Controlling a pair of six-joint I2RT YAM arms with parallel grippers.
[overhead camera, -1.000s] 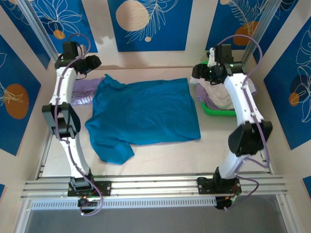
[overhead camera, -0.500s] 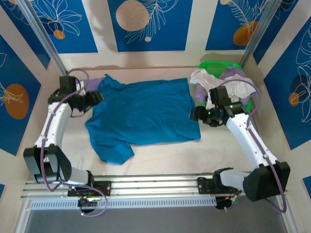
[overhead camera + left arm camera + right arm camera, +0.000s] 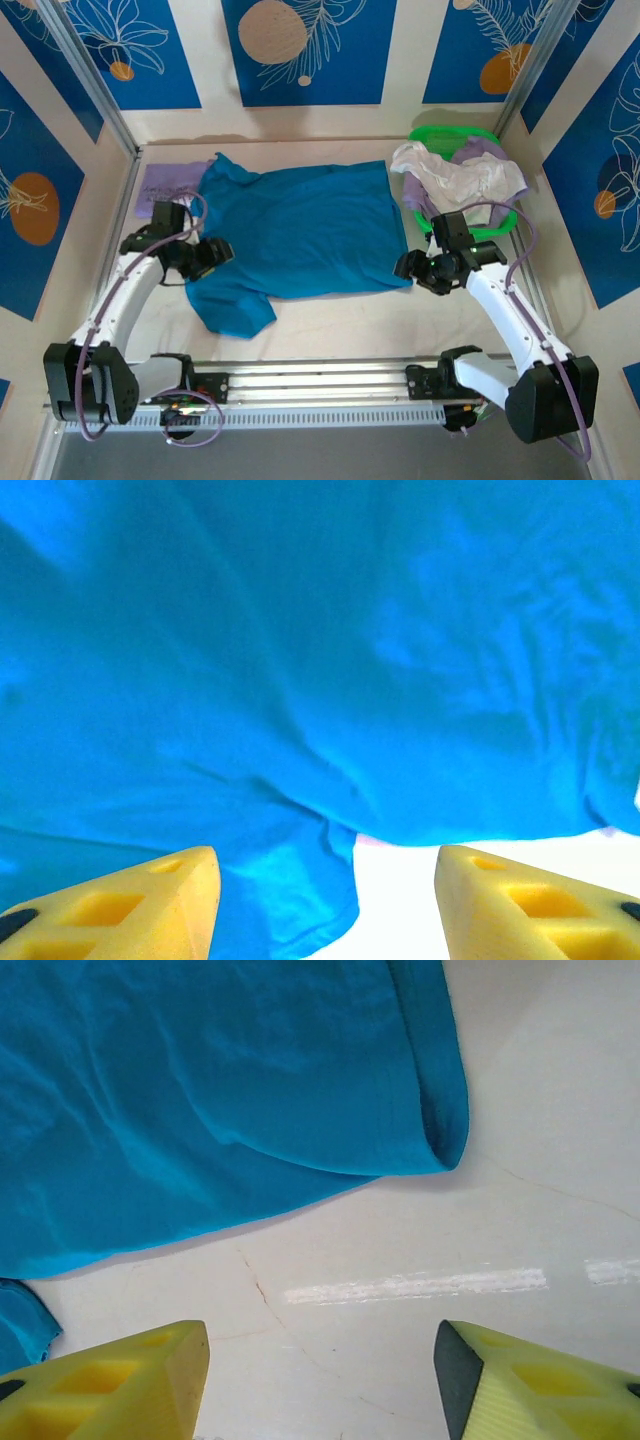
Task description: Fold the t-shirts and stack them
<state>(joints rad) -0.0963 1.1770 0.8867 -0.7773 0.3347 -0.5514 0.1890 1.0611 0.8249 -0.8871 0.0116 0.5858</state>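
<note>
Both arms came down; L pincer (image 3: 325, 885) & R pincer (image 3: 320, 1360) wide, empty, tee (image 3: 300, 225) just ahead, so next: grip its edge, fold.

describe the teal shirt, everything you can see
The teal shirt is plain soft cloth, wrinkled, spread flat on the table, one sleeve flopped toward the near left. Its far-left edge overlaps a lavender shirt. The open left claw is over its left side; the open right claw is beside its near-right corner.
</note>
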